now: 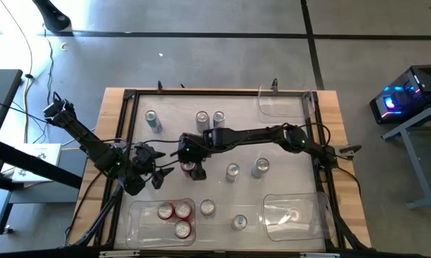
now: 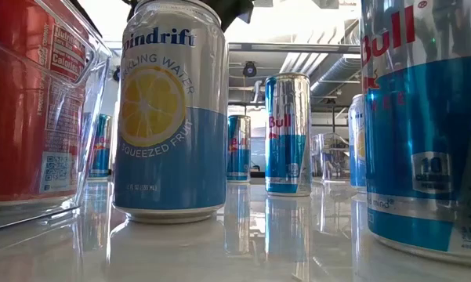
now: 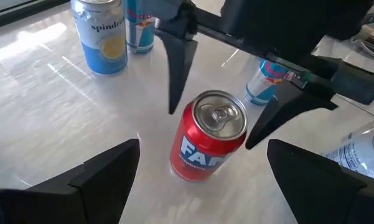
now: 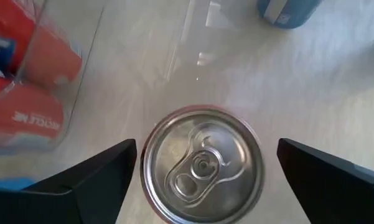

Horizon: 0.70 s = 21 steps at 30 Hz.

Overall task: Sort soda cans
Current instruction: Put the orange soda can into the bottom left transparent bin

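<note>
Stands upright on the desk [image 1: 140, 115] mid-way, the red can [image 3: 208, 135], straddled by the right claw [image 1: 193, 170] with fingers apart, not touching. Left claw [image 1: 158, 174] just beside, also apart. Probably rigid yet dentable, smooth, slippery; weight uncertain. Best taken at mid-body, squarely, with gentle squeeze, away from the rim.

Bright, even light with glare on the glossy table [image 1: 287, 147]

Low view: backlit by blown-out ceiling light, nearest cans [image 2: 171, 110] fairly sharp.
</note>
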Motion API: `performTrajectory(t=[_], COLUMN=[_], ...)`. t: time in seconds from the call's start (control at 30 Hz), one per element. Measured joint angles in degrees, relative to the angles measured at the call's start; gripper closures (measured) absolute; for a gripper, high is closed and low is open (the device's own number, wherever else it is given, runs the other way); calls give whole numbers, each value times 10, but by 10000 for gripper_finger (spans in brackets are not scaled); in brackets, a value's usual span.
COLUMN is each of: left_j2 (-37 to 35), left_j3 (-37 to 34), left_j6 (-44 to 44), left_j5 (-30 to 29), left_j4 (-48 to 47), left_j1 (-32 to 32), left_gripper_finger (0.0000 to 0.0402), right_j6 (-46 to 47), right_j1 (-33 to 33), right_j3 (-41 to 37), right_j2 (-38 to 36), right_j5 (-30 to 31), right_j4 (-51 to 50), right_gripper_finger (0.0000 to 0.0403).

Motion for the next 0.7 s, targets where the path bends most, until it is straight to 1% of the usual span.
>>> performTrajectory(t=[0.2, 0.37, 0.43, 0.6, 0.7], left_j2=[1, 16, 31, 89, 125], left_j3=[0, 0, 0, 0, 0], left_j6=[0, -5, -5, 0, -1], left_j5=[-2, -10, -17, -31, -40], left_j4=[2, 10, 23, 55, 78], left_j1=[0, -1, -3, -11, -11], left_gripper_finger=[53, 53, 53, 53, 53], right_j6=[-22, -70, -84, -121, -126], right_j1=[-3, -19, -26, -45, -69], right_j3=[-1, -3, -3, -3, -41], right_j2=[-39, -88, -114, -158, -193], right_j5=[-1, -26, -26, -34, -33], right_j4=[8, -3, -15, -93, -110], right_gripper_finger=[22, 22, 22, 21, 21])
